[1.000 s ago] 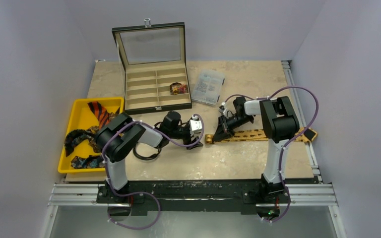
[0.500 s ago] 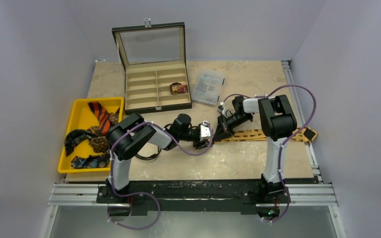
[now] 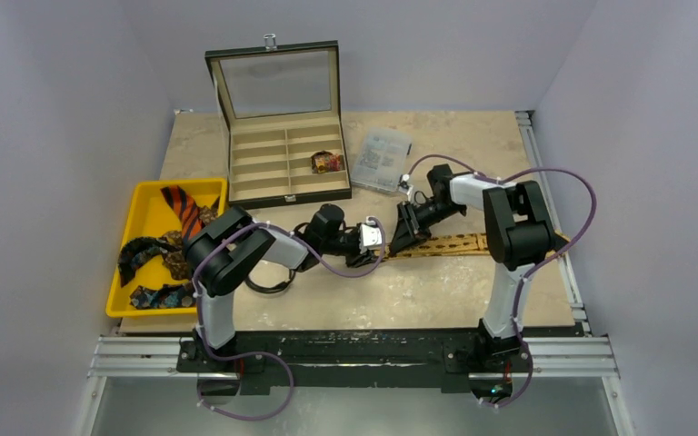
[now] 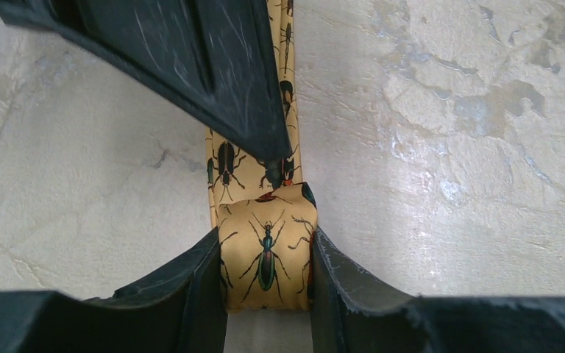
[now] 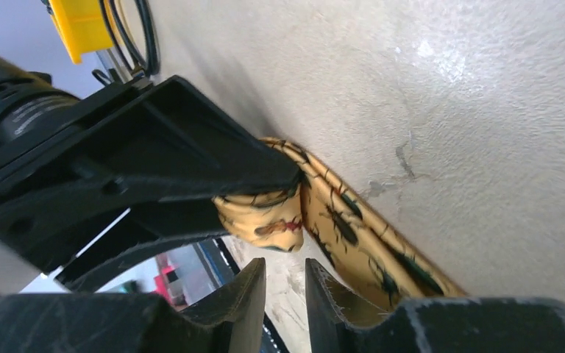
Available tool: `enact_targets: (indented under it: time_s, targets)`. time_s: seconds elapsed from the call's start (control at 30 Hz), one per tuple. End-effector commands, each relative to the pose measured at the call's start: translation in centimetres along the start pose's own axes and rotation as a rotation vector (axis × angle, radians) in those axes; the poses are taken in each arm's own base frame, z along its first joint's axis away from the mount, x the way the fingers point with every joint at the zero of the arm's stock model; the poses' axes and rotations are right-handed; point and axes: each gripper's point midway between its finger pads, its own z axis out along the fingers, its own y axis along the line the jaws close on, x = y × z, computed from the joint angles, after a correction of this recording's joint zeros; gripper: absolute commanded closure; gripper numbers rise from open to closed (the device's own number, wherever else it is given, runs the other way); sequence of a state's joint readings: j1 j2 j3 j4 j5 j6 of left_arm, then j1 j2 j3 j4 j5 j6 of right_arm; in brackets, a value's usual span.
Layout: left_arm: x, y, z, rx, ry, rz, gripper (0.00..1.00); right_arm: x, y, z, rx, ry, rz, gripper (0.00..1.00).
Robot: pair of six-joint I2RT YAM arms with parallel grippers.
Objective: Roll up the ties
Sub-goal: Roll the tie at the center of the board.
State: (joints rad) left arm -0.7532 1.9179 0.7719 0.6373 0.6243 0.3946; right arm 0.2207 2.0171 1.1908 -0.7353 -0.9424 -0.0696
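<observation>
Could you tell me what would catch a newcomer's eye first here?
Mid-table, a gold tie printed with beetles stands out: the left gripper pinches its rolled end, with the right gripper slightly open close by. At the table's left edge, a bright yellow tray holds the other ties.

Golden-yellow tie [image 4: 265, 257] with dark beetle print; plain yellow tray [image 3: 150, 213]

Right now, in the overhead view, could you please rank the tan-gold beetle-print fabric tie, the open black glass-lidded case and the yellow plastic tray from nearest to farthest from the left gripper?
1. tan-gold beetle-print fabric tie: rolled end between fingers of the left gripper.
2. open black glass-lidded case: farther back, leftward.
3. yellow plastic tray: far left.
</observation>
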Motion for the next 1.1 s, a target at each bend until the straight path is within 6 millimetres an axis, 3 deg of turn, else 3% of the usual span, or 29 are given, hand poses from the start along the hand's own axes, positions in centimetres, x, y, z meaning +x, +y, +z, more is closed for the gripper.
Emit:
enact_targets:
  time_s: [0.0,0.3,0.53,0.6,0.73,0.87,1.07]
  targets:
    - [4.2,-1.5,-1.4,0.031,0.141,-0.146,0.89,-2.1,1.1,-2.1,0.037,-0.100,-0.106,0.73]
    - [2.7,-1.0,-1.6,0.026,0.120,-0.191,0.86,-2.0,-5.0,-0.5,0.225,-0.083,-0.023,0.78]
    - [-1.7,1.6,-2.5,-0.068,0.038,-0.287,0.81,-0.3,-8.1,0.3,0.310,-0.021,0.020,0.81]
    - [-1.3,1.8,-2.6,-0.079,0.078,-0.299,0.80,-0.5,-8.5,0.3,0.322,-0.024,0.017,0.81]
    - [2.9,1.1,-2.9,-0.084,0.211,-0.271,0.76,-1.0,-8.8,0.2,0.333,-0.031,0.002,0.82]
    - [6.1,0.3,-3.2,-0.066,0.340,-0.246,0.72,-1.7,-8.0,-0.3,0.323,-0.040,-0.047,0.76]
    - [7.3,-0.2,-3.3,-0.061,0.395,-0.213,0.70,-3.0,-1.1,-1.0,0.137,-0.122,-0.106,0.50]
